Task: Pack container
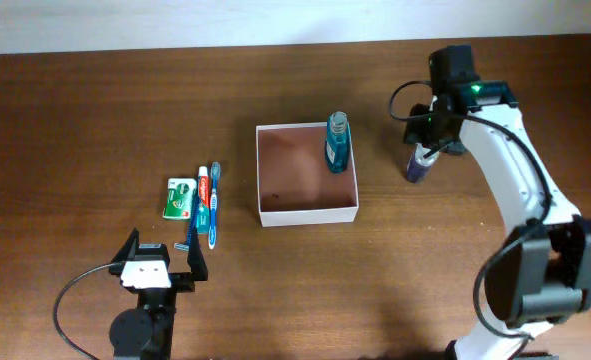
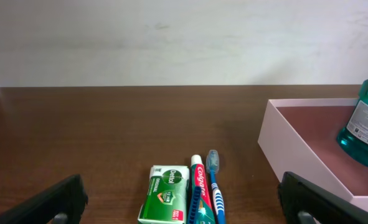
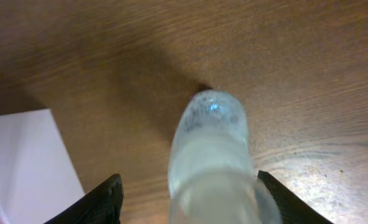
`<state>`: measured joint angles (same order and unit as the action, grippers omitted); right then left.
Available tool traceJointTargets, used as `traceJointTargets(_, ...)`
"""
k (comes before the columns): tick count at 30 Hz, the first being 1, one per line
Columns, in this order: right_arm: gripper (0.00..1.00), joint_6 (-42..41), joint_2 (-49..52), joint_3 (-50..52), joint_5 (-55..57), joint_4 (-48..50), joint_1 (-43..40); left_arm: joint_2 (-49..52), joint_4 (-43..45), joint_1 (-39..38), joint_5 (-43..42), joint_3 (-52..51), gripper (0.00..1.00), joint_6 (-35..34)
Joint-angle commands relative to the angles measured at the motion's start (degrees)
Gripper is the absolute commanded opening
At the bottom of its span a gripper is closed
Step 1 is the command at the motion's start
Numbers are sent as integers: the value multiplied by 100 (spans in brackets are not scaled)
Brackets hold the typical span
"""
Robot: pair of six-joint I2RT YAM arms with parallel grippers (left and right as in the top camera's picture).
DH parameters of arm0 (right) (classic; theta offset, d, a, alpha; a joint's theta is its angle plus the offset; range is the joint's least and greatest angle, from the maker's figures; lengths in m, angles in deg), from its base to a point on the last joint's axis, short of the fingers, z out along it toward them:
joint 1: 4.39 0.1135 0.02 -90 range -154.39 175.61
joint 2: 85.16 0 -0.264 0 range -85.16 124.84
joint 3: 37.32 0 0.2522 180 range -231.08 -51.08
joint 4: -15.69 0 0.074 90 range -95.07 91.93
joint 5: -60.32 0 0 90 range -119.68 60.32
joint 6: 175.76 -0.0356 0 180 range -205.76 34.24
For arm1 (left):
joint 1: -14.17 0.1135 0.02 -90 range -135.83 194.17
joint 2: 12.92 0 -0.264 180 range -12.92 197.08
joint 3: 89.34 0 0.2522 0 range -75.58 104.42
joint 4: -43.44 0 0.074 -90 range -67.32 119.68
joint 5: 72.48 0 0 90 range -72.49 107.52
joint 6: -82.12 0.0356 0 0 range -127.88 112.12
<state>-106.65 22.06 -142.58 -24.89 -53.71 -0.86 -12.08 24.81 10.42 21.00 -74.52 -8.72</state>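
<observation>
The container (image 1: 310, 214), thin-walled and probably light enough to slide, sits mid-bench (image 1: 95, 120), near the small clear bottle (image 3: 208, 143), smooth, round and likely slippery, which the right gripper (image 3: 190, 196) straddles with jaws apart, best closing on its middle; the left gripper (image 1: 163, 252) stands wide apart.

White arm (image 1: 505, 150), black joints, cables (image 1: 59, 300)

The overhead camera is looking down at the table (image 1: 75, 120) at a slant. The left wrist camera is sitting low, looking across toward the wall (image 2: 171, 37). Both are showing the container (image 2: 299, 149). The right wrist camera is looking down, very near a bottle (image 3: 210, 143).
</observation>
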Motion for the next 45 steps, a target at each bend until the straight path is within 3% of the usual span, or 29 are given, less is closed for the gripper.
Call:
traceJointTargets(1, 58, -101, 83, -33, 221, 85, 4, -48, 15, -22, 61, -35, 99, 48)
traceJointTargets(12, 52, -33, 15, -61, 190, 2, -382, -48, 15, -22, 61, -35, 99, 48)
traceJointTargets(19, 42, 120, -37, -76, -83, -68, -391, -48, 15, -22, 61, -35, 99, 48)
traceJointTargets(23, 28, 361, -37, -94, -90, -72, -393, -48, 15, -22, 63, -35, 99, 48)
traceJointTargets(37, 28, 496, -122, -1067, -140, -1029, -391, -48, 15, -22, 63, -35, 99, 48)
traceJointTargets(45, 27, 719, -162, -1174, -702, -1255, -391, -48, 15, -22, 61, -35, 99, 46)
